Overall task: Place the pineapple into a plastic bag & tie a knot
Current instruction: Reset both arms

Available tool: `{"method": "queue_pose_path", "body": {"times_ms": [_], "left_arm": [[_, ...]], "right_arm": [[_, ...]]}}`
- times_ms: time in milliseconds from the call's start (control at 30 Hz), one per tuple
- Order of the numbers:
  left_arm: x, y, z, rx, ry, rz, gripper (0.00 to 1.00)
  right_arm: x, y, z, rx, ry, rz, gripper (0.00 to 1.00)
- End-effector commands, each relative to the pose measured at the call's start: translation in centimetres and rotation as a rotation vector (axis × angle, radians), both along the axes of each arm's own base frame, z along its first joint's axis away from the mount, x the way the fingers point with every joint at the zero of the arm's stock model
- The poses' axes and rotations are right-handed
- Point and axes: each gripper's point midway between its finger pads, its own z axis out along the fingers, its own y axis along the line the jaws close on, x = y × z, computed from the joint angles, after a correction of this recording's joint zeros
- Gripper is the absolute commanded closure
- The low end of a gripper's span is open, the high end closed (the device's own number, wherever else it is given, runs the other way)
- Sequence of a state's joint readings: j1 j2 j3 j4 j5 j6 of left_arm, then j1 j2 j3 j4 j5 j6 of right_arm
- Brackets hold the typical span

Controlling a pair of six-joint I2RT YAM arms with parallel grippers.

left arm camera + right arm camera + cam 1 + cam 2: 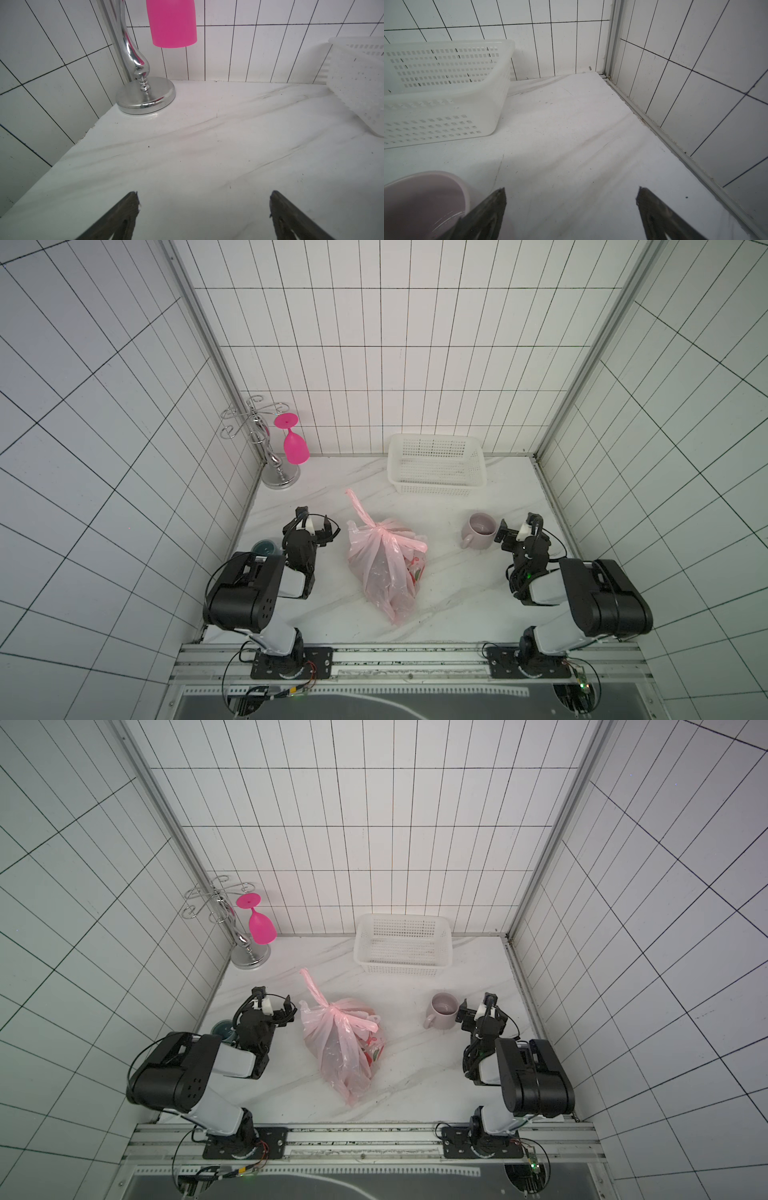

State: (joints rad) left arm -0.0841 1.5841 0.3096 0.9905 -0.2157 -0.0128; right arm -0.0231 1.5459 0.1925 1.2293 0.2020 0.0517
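The bag [384,568] lies between the arms, knot [379,526] at its far end; the left gripper [204,199] is nearer than the right gripper [571,195]; both are open, empty.

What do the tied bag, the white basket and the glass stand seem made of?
The plastic bag: thin translucent pink film, crinkled, glossy. The basket: probably rigid matte white plastic, moulded slotted walls. The stand: apparently polished metal, mirror reflections.
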Motion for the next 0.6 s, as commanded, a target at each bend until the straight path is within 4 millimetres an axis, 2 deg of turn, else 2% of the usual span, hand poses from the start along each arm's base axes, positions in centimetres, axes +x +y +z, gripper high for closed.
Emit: {"method": "queue_pose_path", "body": {"times_ms": [0, 133, 433, 567], "left_arm": [[1.04, 0.6, 2.19, -0.002, -0.053, 0.042, 0.03], [0.77, 0.57, 2.5, 0.005, -0.096, 0.036, 0.02], [1.18, 0.45, 2.1, 0.004, -0.045, 0.032, 0.03], [1.14, 0.5, 2.04, 0.002, -0.04, 0.034, 0.03]], "right_arm": [[1.49, 0.36, 3.04, -0.031, -0.096, 0.014, 0.01], [1.23, 0.06, 3.15, -0.032, -0.107, -0.022, 0.01], [1.95, 0.29, 2.71, -0.022, -0.08, 0.02, 0.01], [1.49, 0.49, 2.94, -0.026, -0.092, 0.03, 0.01]]}}
